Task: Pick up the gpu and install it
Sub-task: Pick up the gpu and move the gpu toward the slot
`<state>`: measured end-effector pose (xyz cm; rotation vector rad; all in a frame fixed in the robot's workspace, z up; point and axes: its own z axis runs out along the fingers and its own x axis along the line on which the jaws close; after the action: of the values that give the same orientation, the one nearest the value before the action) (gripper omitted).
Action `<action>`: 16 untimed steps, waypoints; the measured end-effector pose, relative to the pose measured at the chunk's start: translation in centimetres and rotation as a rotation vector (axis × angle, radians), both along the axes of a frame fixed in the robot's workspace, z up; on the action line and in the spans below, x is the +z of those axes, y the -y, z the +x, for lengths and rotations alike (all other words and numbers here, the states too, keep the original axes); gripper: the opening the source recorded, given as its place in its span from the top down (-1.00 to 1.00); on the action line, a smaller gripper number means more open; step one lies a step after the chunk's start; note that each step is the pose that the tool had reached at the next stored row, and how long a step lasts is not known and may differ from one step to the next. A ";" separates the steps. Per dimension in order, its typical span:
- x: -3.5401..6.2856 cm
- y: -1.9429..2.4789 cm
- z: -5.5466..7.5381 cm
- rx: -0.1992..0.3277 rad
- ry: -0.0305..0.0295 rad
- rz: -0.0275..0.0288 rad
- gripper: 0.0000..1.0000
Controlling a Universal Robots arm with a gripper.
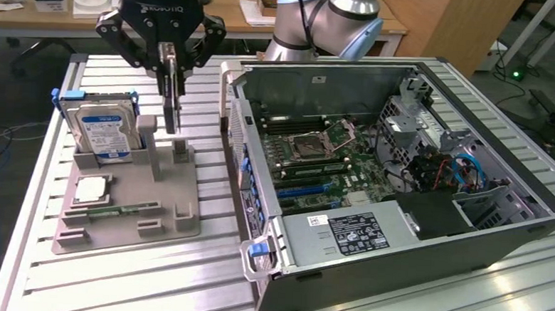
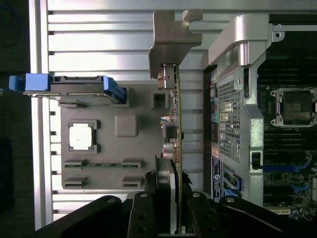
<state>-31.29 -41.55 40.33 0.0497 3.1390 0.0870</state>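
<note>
**Jaws pinching gpu (image 1: 173,100) edge-on over gray fixture (image 1: 102,235)**

Jaws of gripper (image 1: 172,59) are pressed on the card's upper end. Card hangs upright over fixture's side nearest pc case (image 1: 424,270). Can't tell if its lower edge is clear of fixture's slot post.

Case, lid off, sits just beside fixture at ext. view's right, w/ mobo (image 1: 325,161) exposed. On fixture's side away from case, hard drive (image 1: 105,134) stands in a blue-clipped holder. Square cpu chip (image 1: 90,188) lies flat and green memory stick (image 1: 123,210) stands on edge in front of it.

Wrist view adds the card's silvery bracket (image 2: 171,39), reaching past fixture's edge, plus parts along the card's face. Ext. view adds arm (image 1: 332,23) behind case.
</note>
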 end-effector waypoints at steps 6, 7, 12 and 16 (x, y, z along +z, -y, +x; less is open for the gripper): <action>0.00 0.00 1.6 0.000 -0.0001 -0.0001 0.44; 0.00 0.00 1.8 0.000 -0.0001 -0.0001 0.44; 0.01 0.00 3.1 0.000 -0.0002 -0.0001 0.44; 0.00 0.00 4.2 0.000 -0.0001 0.0000 0.44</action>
<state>-27.05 -41.54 40.33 0.0499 3.1392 0.0870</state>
